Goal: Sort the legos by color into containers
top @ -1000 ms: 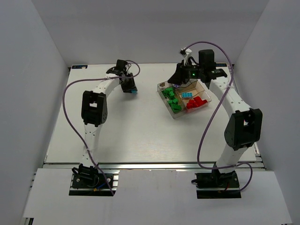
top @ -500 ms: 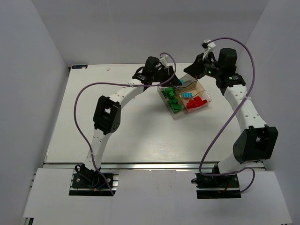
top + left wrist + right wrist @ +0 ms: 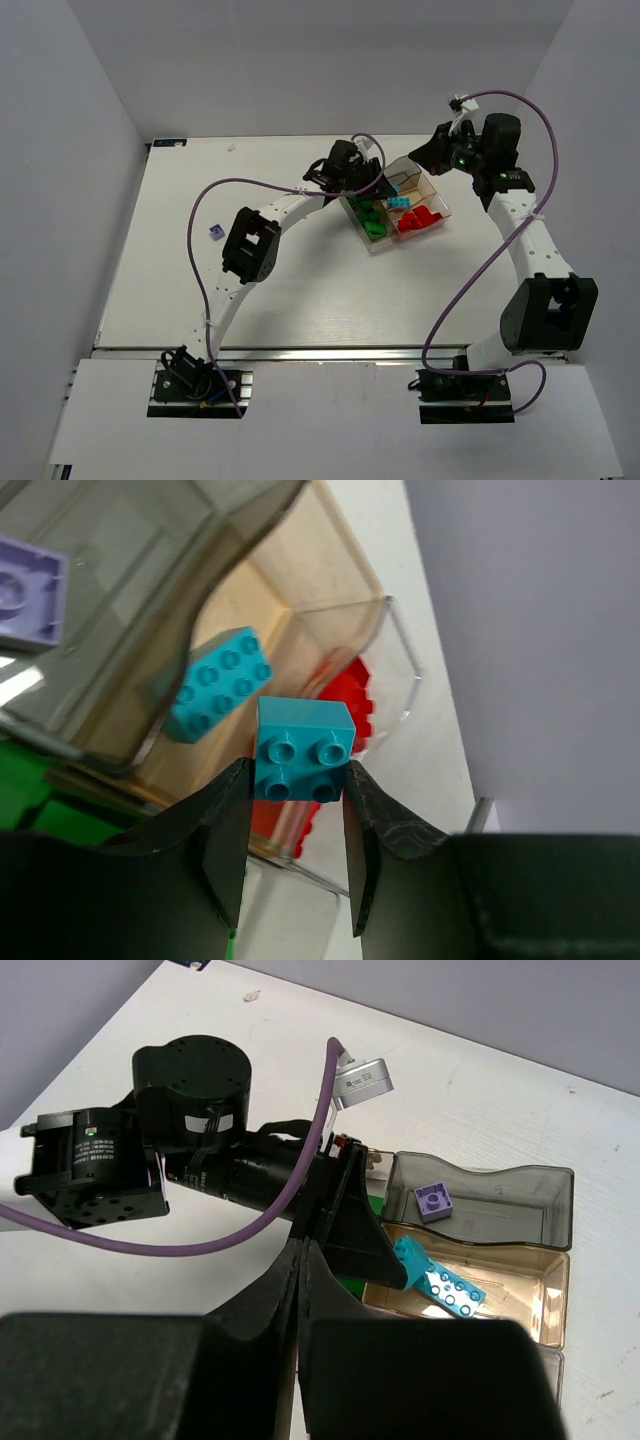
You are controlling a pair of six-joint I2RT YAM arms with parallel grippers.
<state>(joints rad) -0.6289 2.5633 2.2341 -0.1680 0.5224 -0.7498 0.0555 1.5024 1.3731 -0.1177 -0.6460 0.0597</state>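
Cyan lego (image 3: 303,732) in left tool (image 3: 297,780): wrist cams show grip, top cam unclear.

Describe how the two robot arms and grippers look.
The left arm and right arm have white links and black rounded joints. A purple cable loops along each. The left gripper and right gripper are black, two-fingered; a green light glows by the right wrist.

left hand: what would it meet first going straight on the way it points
Likely the tray, near the wall between the loose cyan brick and the red bricks; the left hand carries its held cyan brick ahead of it. Depth is unclear.
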